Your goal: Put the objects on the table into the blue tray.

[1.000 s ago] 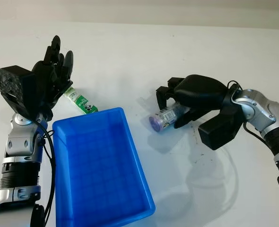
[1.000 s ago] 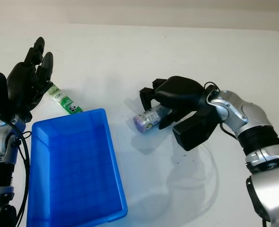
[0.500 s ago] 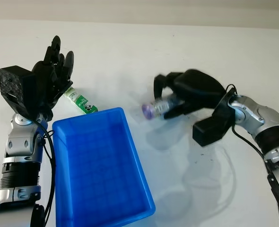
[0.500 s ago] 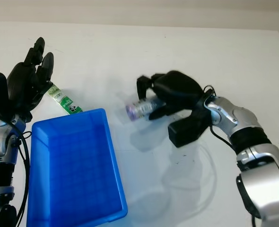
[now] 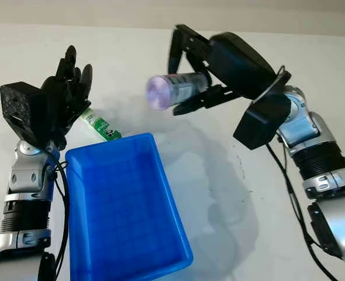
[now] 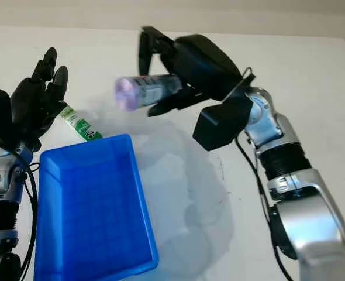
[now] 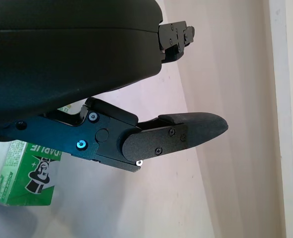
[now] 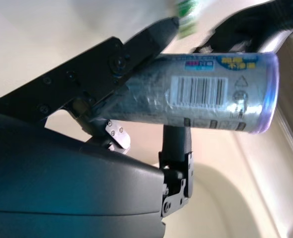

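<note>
A can (image 5: 175, 91) is held on its side, high above the table (image 5: 313, 64), clamped in the fingers of the right hand (image 5: 204, 64). Its purple end is turned toward the camera, and it hangs beyond the far rim of the tray (image 5: 126, 222), not over the basin. The grip is seen in the right wrist view as fingers pinching the body near its closed end, so only about half of the length is carried unsupported.

A slip is the main risk: the foil-like wrap looks smooth, and a turn of the wrist could let the can swing or slide out. If it were released where it hangs, it would probably land on the table or on the rim and roll away (a cylinder on its side rolls readily).

A green box (image 5: 100, 127) lies on the table just behind the tray's far left corner, near the left hand (image 5: 61, 99), which is raised and open; whether box and tray touch cannot be told. A low sweep of either arm could knock it or shift the tray
</note>
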Motion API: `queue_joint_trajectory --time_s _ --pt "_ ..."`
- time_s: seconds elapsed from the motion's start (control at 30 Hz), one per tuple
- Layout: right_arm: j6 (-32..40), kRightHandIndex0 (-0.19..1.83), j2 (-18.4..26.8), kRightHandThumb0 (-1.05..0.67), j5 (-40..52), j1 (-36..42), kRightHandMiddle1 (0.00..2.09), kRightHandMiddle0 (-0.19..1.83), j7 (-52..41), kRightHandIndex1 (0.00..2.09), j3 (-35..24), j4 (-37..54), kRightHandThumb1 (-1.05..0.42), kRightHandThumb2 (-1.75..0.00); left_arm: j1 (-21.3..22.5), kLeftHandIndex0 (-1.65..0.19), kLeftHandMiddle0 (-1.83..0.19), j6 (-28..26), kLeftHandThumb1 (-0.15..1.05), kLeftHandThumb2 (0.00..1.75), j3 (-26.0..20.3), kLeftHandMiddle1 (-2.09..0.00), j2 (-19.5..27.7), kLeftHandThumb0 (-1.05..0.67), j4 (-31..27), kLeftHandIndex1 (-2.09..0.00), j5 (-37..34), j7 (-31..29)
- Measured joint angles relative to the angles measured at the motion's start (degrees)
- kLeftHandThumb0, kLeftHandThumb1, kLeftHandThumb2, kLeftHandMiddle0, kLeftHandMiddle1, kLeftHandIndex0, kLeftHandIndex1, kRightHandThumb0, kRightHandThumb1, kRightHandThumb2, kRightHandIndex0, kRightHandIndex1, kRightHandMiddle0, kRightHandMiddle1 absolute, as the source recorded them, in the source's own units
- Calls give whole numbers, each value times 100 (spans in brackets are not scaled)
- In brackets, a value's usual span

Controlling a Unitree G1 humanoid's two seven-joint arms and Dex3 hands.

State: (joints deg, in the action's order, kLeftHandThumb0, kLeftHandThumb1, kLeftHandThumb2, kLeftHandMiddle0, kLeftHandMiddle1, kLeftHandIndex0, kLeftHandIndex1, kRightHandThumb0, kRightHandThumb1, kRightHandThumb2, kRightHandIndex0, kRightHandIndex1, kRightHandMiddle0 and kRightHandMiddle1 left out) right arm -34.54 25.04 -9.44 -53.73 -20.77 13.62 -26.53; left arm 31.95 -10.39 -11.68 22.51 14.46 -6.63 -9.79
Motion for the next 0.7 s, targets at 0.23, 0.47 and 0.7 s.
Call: queue_joint_trajectory --time_s 0.23,0.47,0.7 --pt "1265 104 -164 -38 1132 167 209 74 -1789 209 133 1328 -99 -5 52 17 17 -3 105 60 27 -5 -35 -72 16 -5 23 41" --pt "1654 6 -44 -27 1441 247 110 4 -3351 117 398 1644 -102 -6 93 16 16 -2 105 59 44 -6 -45 -72 16 -5 44 77" --pt "1823 -16 237 -19 1210 244 3 -8 -3999 3 496 1736 -103 -14 93 16 17 14 105 59 47 -5 -48 -73 16 -5 58 97"
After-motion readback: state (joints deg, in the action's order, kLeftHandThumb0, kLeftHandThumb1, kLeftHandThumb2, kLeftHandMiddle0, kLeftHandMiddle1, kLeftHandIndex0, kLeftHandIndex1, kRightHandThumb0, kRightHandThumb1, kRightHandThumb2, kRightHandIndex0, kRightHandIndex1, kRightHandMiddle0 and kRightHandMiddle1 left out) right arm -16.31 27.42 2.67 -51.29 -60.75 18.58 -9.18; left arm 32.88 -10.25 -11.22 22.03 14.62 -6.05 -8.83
